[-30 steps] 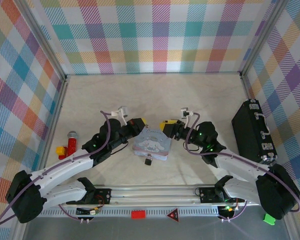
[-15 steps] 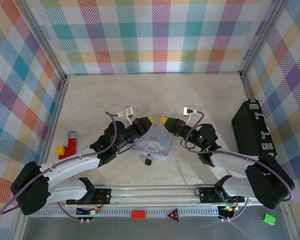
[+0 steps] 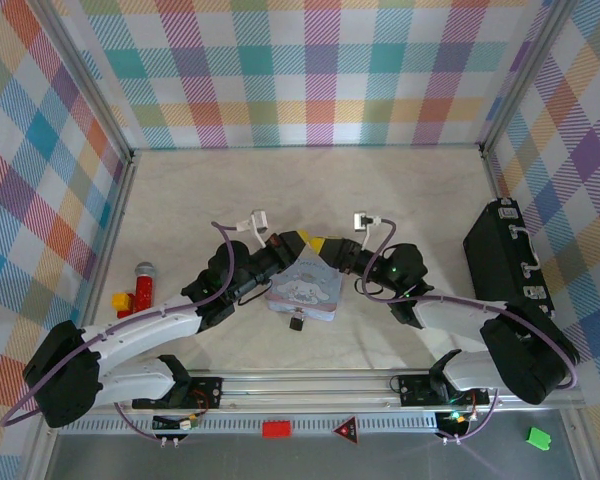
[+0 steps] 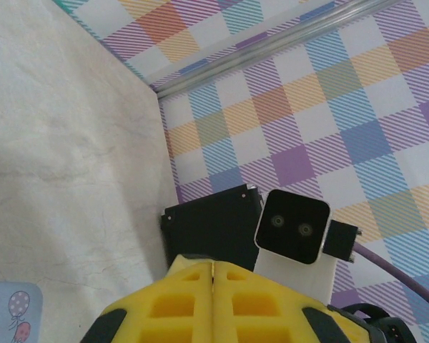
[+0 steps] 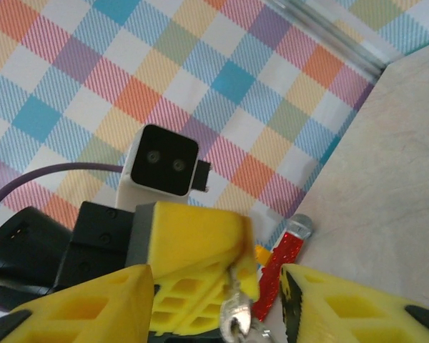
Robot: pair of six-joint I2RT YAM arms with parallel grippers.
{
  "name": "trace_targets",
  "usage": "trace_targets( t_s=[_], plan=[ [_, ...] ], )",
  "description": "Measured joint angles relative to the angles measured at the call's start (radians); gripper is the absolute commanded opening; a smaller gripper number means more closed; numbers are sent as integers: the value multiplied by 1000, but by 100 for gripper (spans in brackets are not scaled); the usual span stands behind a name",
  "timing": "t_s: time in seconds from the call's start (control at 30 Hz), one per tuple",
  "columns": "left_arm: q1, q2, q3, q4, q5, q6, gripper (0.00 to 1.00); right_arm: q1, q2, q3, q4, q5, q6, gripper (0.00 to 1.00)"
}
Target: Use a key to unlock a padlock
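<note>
Nearest the arm bases, the padlock (image 3: 296,323) lies on the pale surface (image 3: 400,190) in the lower middle of the top view. It sits just at the near edge of the pastel tin (image 3: 305,288) and is clear of both claws. Beyond it, over the tin's far corner, the two claws meet tip to tip in the middle of the frame.

The left claw (image 3: 296,240) is clenched: its own camera shows its yellow fingers (image 4: 179,307) pressed flat together along the bottom edge, with no gap at the seam. In the right wrist view a small silvery key (image 5: 233,314) hangs low in the frame at the tip of those fingers, pinched by the left claw.

The right claw (image 3: 323,243) is released. Its two yellow fingers (image 5: 79,307) stand apart at the lower corners of its view, with the key and the left claw's tip between them. Whether either finger touches the key I cannot tell.

Towards the left edge of the top view a red-and-yellow toy (image 3: 140,288) lies near the left wall, and at the right a black case (image 3: 505,262) lies along the right wall. The chequered back wall (image 3: 310,70) closes the far side
</note>
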Motion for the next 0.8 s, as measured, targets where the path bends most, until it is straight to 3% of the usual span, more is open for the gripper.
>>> trace_targets(
  t_s=[0.3, 0.8],
  plan=[
    [0, 0, 0, 0, -1, 2, 0, 21, 0, 0, 5, 2, 5, 44],
    [-1, -21, 0, 0, -16, 6, 0, 23, 6, -17, 19, 69, 81, 32]
  ],
)
